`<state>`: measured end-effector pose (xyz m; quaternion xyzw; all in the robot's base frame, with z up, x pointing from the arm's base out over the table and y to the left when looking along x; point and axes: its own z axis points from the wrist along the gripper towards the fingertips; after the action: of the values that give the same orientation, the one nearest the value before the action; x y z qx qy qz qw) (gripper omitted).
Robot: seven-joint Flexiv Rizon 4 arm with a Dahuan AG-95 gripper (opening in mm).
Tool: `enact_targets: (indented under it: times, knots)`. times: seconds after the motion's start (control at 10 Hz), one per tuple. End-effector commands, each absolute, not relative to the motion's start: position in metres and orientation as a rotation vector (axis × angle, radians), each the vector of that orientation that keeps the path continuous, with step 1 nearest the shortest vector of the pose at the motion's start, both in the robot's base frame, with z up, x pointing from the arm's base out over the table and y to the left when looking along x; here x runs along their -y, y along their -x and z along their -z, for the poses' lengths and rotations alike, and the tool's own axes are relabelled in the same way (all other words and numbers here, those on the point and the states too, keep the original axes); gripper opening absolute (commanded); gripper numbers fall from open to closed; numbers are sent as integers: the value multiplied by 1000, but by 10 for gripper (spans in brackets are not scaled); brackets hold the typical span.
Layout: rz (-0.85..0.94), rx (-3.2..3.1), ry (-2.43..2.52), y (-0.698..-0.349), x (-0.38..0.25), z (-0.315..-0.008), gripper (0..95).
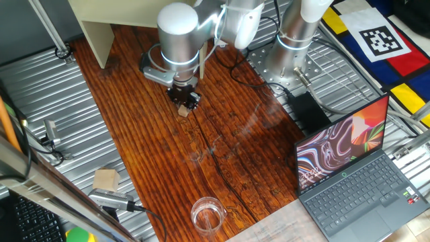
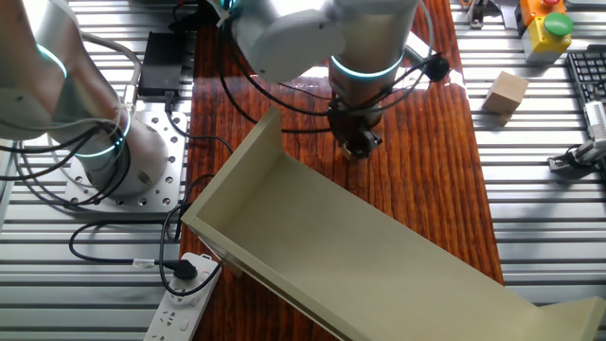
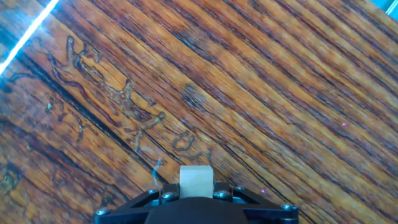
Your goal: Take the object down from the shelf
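The tiny light-tan wooden cube sits between my fingers in the hand view. My gripper is shut on it and holds it low over the dark wooden tabletop. The cube shows at the fingertips in one fixed view. In the other fixed view my gripper hangs over the table just beyond the cream-beige shelf, and the cube cannot be made out there. The shelf stands at the table's back left in one fixed view.
A larger pale wooden square lies on the metal surface left of the table, also in the other fixed view. A clear glass stands at the front edge. An open laptop is at the right. Cables cross the table.
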<state>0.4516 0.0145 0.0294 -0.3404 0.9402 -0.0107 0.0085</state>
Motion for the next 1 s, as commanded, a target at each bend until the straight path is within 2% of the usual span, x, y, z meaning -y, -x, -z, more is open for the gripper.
enact_targets:
  times: [0.1,0.2,0.6,0.7,1.0]
  knots:
    - [34,-2935,1080,-451,-14,-32,190]
    - [34,-2928,1096,-451,-14,-33,380]
    - [42,-2949,1096,-450,-13,-43,380]
    - [41,-2994,1012,-450,-9,-58,0]
    - [-56,-3194,860,-444,2,-99,0]
